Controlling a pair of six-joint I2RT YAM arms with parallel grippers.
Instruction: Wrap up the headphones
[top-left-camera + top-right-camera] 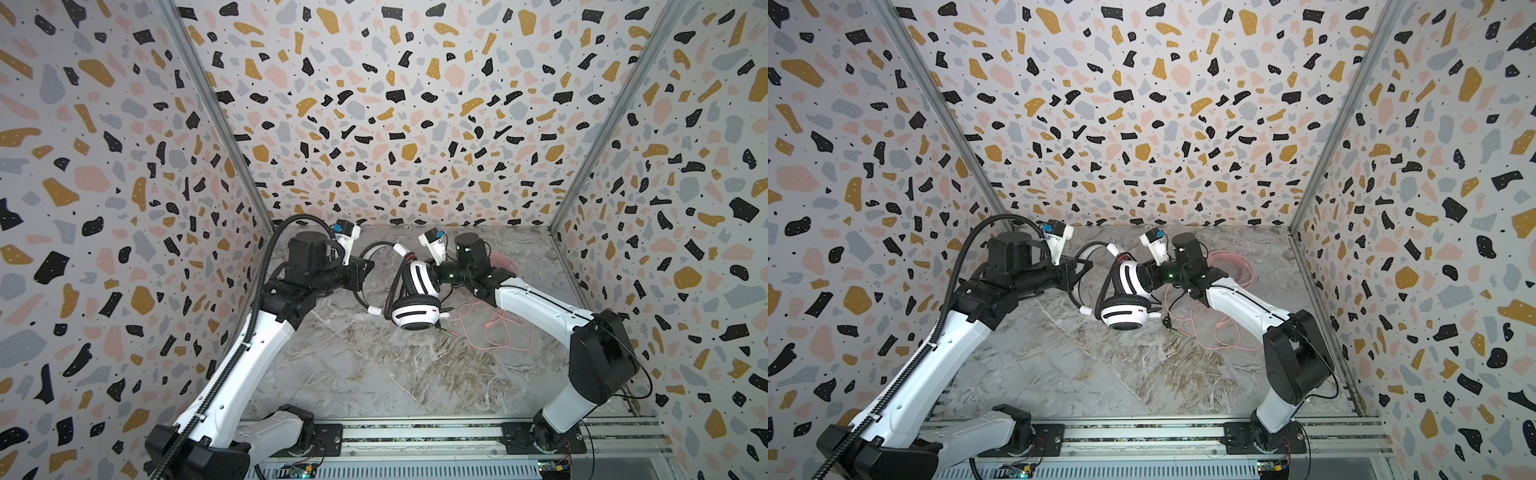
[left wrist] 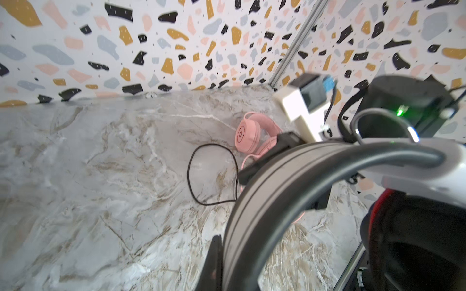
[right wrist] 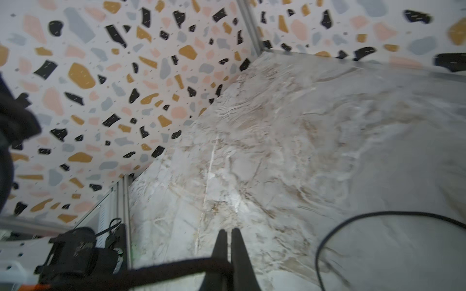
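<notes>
White-and-black headset (image 1: 415, 318) held in the air above mid-table. My left gripper (image 1: 360, 272) clenched on headband (image 2: 252, 214) at headset's 9 o'clock. Right gripper (image 3: 229, 241) pinched tight at 3 o'clock, black cable (image 3: 171, 270) seemingly caught across its fingers. Pink headset (image 2: 248, 136) lies toward 2 o'clock of table (image 1: 374, 374). My plan: hold band steady, lead cable round it in snug turns, keep slack clear of pink cable (image 1: 490, 332).

White-and-black headset (image 1: 415, 319) with black cable (image 3: 390, 213), pink headset (image 2: 247, 134), grey-tan marbled table (image 1: 374, 374) and terrazzo-speckled walls (image 1: 374, 104) fill the scene.
</notes>
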